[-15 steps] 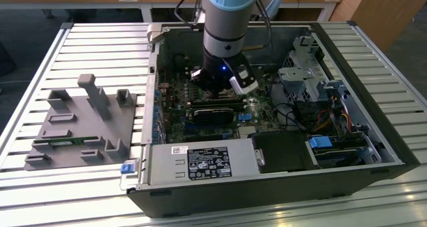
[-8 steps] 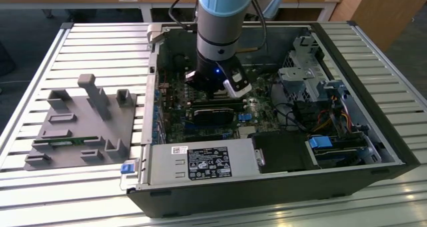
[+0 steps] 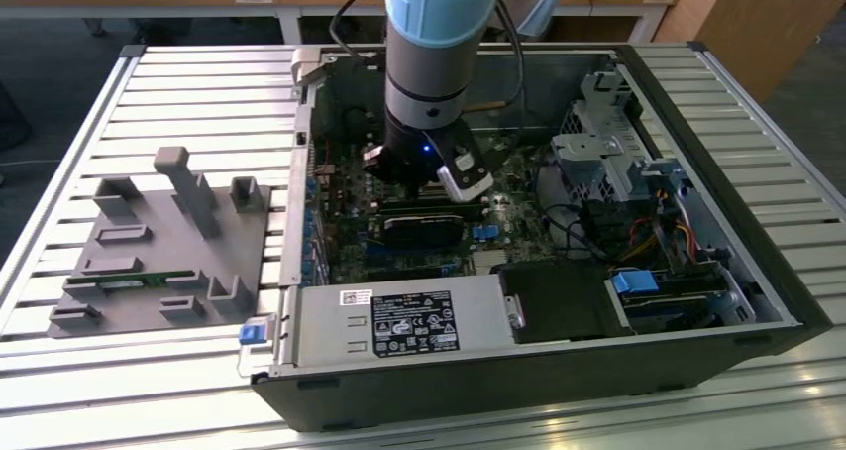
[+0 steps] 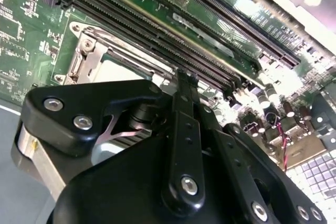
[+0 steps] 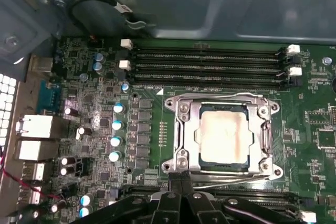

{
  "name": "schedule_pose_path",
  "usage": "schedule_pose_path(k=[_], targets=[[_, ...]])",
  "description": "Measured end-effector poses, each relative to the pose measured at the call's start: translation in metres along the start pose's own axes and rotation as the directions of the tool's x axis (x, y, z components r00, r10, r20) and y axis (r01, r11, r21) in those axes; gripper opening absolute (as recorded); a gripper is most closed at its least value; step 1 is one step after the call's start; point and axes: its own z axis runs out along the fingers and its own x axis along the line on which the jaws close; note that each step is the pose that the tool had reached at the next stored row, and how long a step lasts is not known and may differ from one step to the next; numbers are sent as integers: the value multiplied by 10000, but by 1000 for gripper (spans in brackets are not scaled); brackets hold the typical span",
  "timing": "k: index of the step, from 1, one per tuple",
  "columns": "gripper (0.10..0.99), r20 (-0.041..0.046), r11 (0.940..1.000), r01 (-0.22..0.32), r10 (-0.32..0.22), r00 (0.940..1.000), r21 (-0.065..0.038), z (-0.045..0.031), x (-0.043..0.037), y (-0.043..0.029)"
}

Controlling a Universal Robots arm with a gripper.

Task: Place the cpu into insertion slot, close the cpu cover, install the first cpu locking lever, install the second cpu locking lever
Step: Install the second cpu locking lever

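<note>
Chip (image 5: pixel 226 139) sits seated in the socket (image 5: pixel 185 141), pale dull-silver top showing through the window of the metal cover (image 5: pixel 263 136), which lies flat over it. Judged light, rigid and fragile; contact belongs on the cover frame or lever wires, never the chip face. Gripper (image 5: pixel 180 178) hovers at the socket edge beside a bank of memory slots (image 5: pixel 210 66), fingertips pressed together, holding nothing visible. Lever wire (image 5: pixel 231 181) runs along that same edge.

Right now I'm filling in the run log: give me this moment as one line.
cpu: seated in insertion slot | cpu cover: closed over it | claw: shut, empty, tips at the cover's edge
</note>
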Motion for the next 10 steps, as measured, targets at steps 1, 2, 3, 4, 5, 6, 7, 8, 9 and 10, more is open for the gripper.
schedule_pose_path(k=[1,2,3,4,5,6,7,8,9,10], targets=[[106,2,10000,2,-2,10000,-62,-3,3,-17],[106,3,9999,2,-2,10000,-129,-5,10,-30],[106,4,9998,3,-3,10000,-183,-6,18,-36],[106,5,9997,5,-5,10000,-252,-6,30,-41],[106,7,9995,7,-6,10000,-306,-3,41,-44],[106,9,9994,7,-6,10000,-346,4,47,-46],[106,10,9993,10,-10,10000,-382,14,49,-48],[106,11,9991,11,-11,10000,-419,23,50,-50],[106,11,9990,11,-10,10000,-455,31,52,-52],[106,11,9988,11,-10,10000,-495,37,53,-54]])
